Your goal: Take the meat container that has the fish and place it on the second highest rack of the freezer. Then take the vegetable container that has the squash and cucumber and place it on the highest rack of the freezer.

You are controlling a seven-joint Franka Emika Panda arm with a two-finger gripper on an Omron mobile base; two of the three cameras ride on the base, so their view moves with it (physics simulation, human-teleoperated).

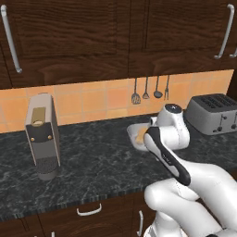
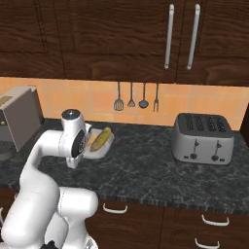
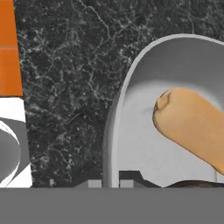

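The vegetable container [image 2: 103,147] is a grey bowl on the dark counter by the tiled wall, also seen as the container [image 1: 131,131] past the arm. In it lie the orange squash [image 3: 192,127] and a yellow-green cucumber [image 2: 101,138]. My gripper [image 3: 111,183] is shut on the bowl's near rim [image 3: 114,127], which runs between the two fingertips [image 3: 131,177]. Whether the bowl rests on the counter or hangs just above it, I cannot tell. The freezer and the meat container with the fish are out of view.
A coffee machine [image 1: 42,134] stands on the counter to the left and a toaster [image 2: 202,138] to the right. Utensils [image 2: 136,97] hang on the orange tiles. Dark wood cupboards [image 2: 112,34] sit above, drawers below.
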